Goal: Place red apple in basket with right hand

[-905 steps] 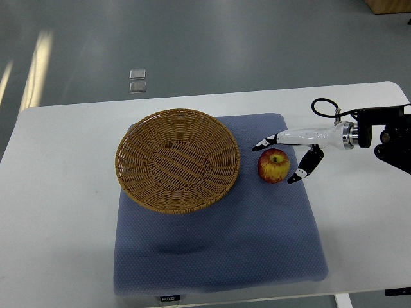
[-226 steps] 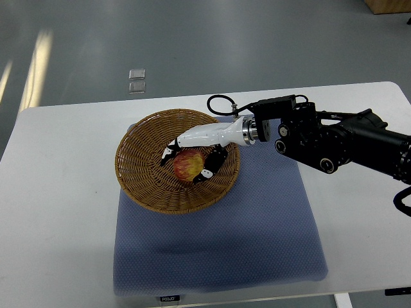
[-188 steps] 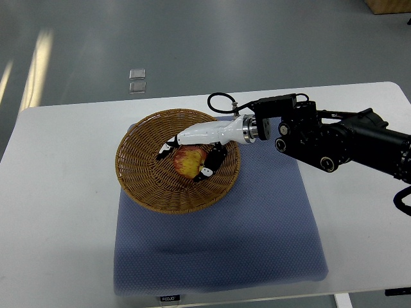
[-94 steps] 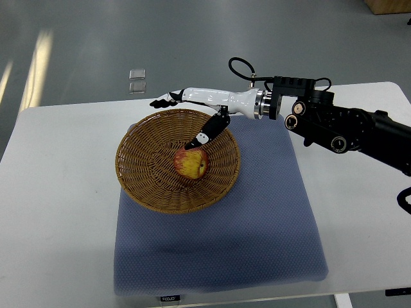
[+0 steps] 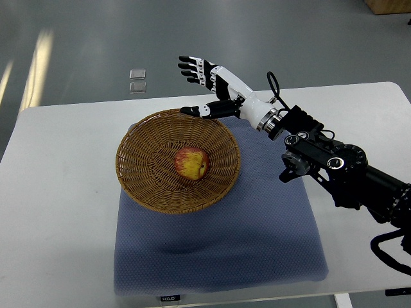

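The right arm (image 5: 340,170) behind the robot hand (image 5: 215,90) runs off the right edge, so its upper part is cut away. The near and left parts of the surface (image 5: 58,212) are clipped by the picture's bottom and left edges. Below the robot hand, the basket (image 5: 138,186) hides the mat (image 5: 257,237) under it, and the underside of the apple (image 5: 192,162) is out of sight. Far to the robot hand's left, two small pale squares (image 5: 137,80) on the floor are too small to identify. The label (image 5: 169,298) on the mat's near edge is unreadable.
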